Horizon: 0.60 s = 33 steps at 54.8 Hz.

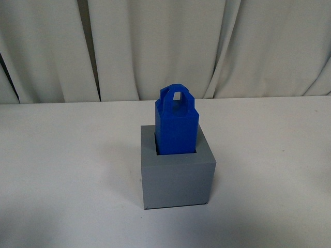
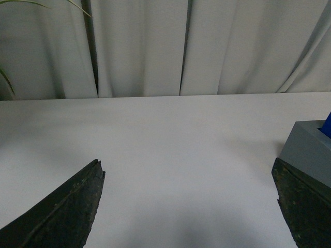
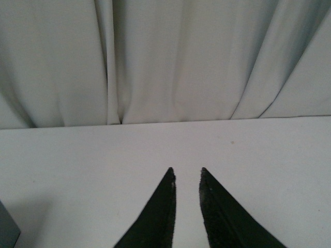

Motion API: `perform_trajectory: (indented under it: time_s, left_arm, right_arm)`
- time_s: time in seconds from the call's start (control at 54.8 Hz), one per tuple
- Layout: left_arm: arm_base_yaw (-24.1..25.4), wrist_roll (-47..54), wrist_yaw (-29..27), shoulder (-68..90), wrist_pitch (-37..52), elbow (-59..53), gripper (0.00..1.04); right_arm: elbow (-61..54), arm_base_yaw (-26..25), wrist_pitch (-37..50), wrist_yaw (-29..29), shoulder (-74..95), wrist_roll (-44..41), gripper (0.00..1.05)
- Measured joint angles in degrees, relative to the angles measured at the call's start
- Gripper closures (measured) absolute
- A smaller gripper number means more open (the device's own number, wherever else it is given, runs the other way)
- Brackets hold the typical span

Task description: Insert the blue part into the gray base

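Observation:
The blue part stands upright in the square recess of the gray base at the middle of the white table, its looped handle on top. Neither arm shows in the front view. In the left wrist view my left gripper is open and empty over bare table, with the gray base and a sliver of the blue part next to one finger. In the right wrist view my right gripper is partly open and empty above the table; a dark corner of the gray base shows at the edge.
The white table runs to a back edge under a white curtain. A few green leaves show at the edge of the left wrist view.

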State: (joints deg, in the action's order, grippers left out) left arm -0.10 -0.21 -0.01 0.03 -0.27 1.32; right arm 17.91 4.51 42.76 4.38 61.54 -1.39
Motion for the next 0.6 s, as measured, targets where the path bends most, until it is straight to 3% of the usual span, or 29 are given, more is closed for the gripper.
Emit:
perform_trajectory:
  time_s: [0.091, 0.164, 0.237, 0.602]
  left_arm:
    - [0.00, -0.02, 0.00, 0.00, 0.00, 0.00, 0.06]
    - [0.00, 0.00, 0.00, 0.00, 0.00, 0.00, 0.06]
    - [0.00, 0.00, 0.02, 0.00, 0.00, 0.00, 0.06]
    - [0.00, 0.00, 0.00, 0.00, 0.00, 0.00, 0.06]
  right_arm:
    - [-2.47, -0.42, 0.07, -0.55, -2.45, 0.26, 1.03]
    - [-4.48, -2.82, 0.04, -3.98, -4.76, 0.42, 1.02]
    - [-6.36, -4.20, -0.22, -3.89, -6.99, 0.57, 1.02]
    - [-12.55, -4.46, -4.98, -4.42, -17.75, 0.66, 1.02]
